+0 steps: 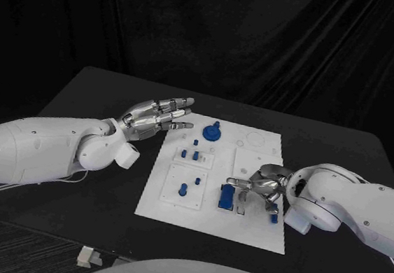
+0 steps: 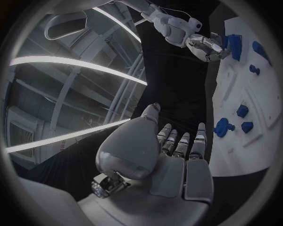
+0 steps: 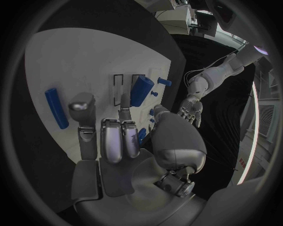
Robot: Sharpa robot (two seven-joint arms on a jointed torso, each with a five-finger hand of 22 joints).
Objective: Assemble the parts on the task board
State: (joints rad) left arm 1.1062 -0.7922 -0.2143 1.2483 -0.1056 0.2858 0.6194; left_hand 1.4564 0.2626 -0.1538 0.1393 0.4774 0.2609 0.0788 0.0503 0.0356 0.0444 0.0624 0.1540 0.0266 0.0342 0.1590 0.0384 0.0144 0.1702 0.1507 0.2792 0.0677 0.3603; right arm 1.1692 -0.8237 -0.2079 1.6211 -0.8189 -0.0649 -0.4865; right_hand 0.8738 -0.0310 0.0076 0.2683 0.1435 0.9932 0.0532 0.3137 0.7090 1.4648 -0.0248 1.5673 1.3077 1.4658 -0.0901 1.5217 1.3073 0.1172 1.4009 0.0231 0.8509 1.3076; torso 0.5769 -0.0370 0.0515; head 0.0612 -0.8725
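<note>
- Left hand (image 1: 156, 115): fingers straight and apart, holding nothing, raised just beyond left edge of task board (image 1: 257, 146).
- Right hand (image 1: 257, 189): fingers bent down over near right part of board, beside blue block (image 1: 225, 196); grasp cannot be told.
- Blue parts (image 1: 212, 133) standing on white board, mid-table.

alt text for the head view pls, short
The right hand reaches over the near right part of the white task board, fingers down among small blue parts. The left hand hovers open beside the board's far left edge, holding nothing.
</note>
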